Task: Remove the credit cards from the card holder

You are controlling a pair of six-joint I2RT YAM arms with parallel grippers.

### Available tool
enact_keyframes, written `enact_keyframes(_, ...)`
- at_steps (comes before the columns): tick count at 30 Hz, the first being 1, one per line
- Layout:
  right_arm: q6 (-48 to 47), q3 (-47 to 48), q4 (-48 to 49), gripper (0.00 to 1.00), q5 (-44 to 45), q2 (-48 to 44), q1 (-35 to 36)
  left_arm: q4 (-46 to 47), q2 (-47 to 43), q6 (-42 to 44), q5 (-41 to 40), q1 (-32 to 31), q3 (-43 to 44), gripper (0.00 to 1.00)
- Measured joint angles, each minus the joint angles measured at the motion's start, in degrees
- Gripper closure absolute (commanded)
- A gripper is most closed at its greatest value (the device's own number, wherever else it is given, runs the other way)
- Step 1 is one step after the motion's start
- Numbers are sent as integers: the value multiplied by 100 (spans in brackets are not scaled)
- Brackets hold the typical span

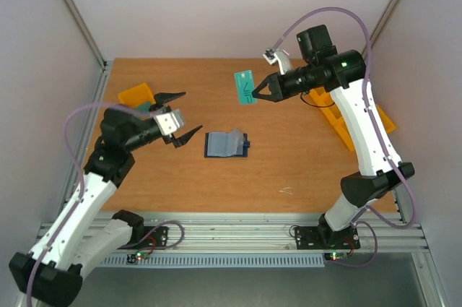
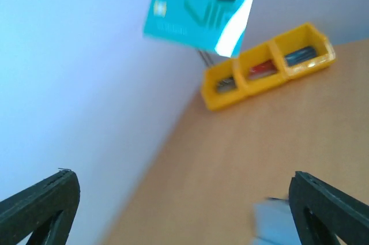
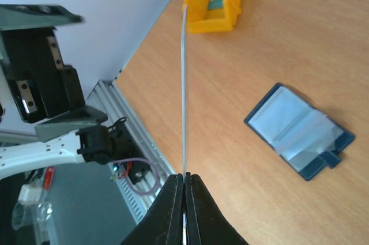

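Card holder (image 1: 227, 144) lay open on the table (image 1: 289, 170); behind it a card (image 1: 246, 87) hung pinched in the right gripper (image 1: 254, 91); left gripper (image 1: 191, 112) gaped to its left, a bin (image 1: 136, 94) behind that.

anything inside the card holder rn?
The card holder lies open on the table, pale sleeves up. No card edge shows in them, but they are cloudy, so a card inside could be hidden. One teal card is out, held by the right gripper, jaws shut.

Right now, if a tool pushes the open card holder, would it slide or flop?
Probably slide: the card holder lies flat and open on the smooth table. Its pale sleeves look thin and slightly creased, so they likely flop. It seems light, being thin.
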Motion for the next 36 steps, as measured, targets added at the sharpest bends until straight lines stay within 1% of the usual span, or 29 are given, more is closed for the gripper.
enact_keyframes(2,11,114,-131,99,-72,120,120,874,-341,1174,-22,-66,-356,1)
enact_keyframes(4,28,179,-260,99,-153,223,267,1624,-472,2299,-2,-109,-710,1)
enact_keyframes(7,44,264,-393,99,-238,341,498,2649,-297,4140,125,-142,-1128,4)
enact_keyframes(9,55,332,-450,99,-267,404,651,3165,-26,5149,264,-142,-1276,10)
enact_keyframes(13,94,507,-525,99,-332,538,933,4048,369,6666,645,-142,-1408,21)
enact_keyframes(15,116,573,-544,99,-354,619,1058,4476,542,7180,813,-142,-1410,26)
enact_keyframes(16,133,592,-553,99,-365,662,1110,4610,597,7318,861,-144,-1410,30)
enact_keyframes(19,166,651,-564,99,-402,791,1226,4900,678,7735,1054,-155,-1410,43)
enact_keyframes(22,188,763,-560,99,-452,942,1329,5047,675,7952,1204,-188,-1410,53)
enact_keyframes(24,192,863,-562,99,-487,1038,1384,5071,673,8052,1268,-212,-1410,62)
enact_keyframes(26,195,957,-562,99,-540,1110,1416,5062,662,8133,1294,-216,-1410,78)
enact_keyframes(28,197,1034,-564,99,-581,1150,1427,5042,640,8183,1300,-216,-1410,96)
enact_keyframes(29,197,1073,-566,99,-608,1161,1429,5034,636,8203,1305,-216,-1410,99)
enact_keyframes(34,195,1215,-643,98,-605,1237,1432,5090,522,8216,1274,-216,-1473,100)
enact_keyframes(35,192,1261,-662,92,-568,1263,1434,5090,507,8192,1233,-216,-1508,100)
enact_keyframes(36,195,1296,-684,81,-505,1283,1436,5088,494,8166,1198,-216,-1537,100)
